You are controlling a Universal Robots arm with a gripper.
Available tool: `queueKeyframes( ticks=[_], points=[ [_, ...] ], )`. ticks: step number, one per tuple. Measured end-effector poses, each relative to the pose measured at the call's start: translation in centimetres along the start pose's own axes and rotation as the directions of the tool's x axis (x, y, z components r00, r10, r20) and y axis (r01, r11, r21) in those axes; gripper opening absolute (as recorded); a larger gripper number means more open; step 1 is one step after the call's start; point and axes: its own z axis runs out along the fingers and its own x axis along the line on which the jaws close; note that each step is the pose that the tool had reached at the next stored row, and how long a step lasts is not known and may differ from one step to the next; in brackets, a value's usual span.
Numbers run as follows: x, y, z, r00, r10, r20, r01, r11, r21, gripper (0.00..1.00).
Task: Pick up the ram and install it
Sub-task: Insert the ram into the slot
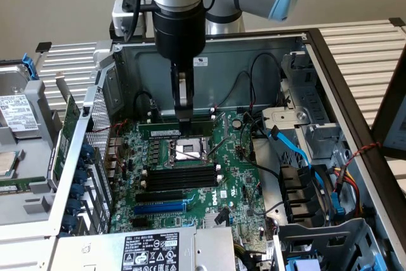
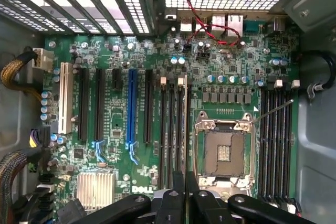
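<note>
pincer [image 1: 184, 116] clamped on ram [image 1: 177, 132], ram upright low over motherboard [image 1: 223, 179], beside cpu socket [image 1: 188, 152]

Exterior view: oblique, high; wrist view: overhead (close) — shared motherboard [image 1: 236, 182] [image 2: 116, 129].
</note>
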Motion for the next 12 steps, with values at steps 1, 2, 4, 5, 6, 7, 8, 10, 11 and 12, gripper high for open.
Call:
queueKeyframes(
  ticks=[1,2,4,5,6,7,8,10,11,12],
  points=[
    [0.0,0.0,0.08,1.0,-0.002,0.0003,0.002,1.0,0.0,0.13],
    [0.0,0.0,0.14,1.0,-0.005,0.0006,0.005,1.0,0.0,0.13],
    [0.1,-0.02,0.3,0.9999,-0.012,0.0023,0.012,0.9999,0.0,0.13],
    [0.1,-0.02,0.43,0.9999,-0.014,0.003,0.014,0.9999,0.0001,0.13],
    [0.2,-0.01,0.55,0.9999,-0.015,0.0034,0.015,0.9999,0.0001,0.13],
    [0.2,-0.02,0.62,0.9999,-0.017,0.0041,0.017,0.9999,0.0001,0.13],
    [0.2,-0.02,0.71,0.9998,-0.017,0.0048,0.017,0.9999,0.0002,0.13],
    [0.2,-0.06,0.92,0.9998,-0.018,0.0053,0.018,0.9998,0.0002,0.13],
    [0.2,-0.06,1.01,0.9998,-0.018,0.0052,0.018,0.9998,0.0001,0.13],
    [0.2,-0.06,1.1,0.9998,-0.018,0.0052,0.018,0.9998,0.0001,0.13]
  ],
)
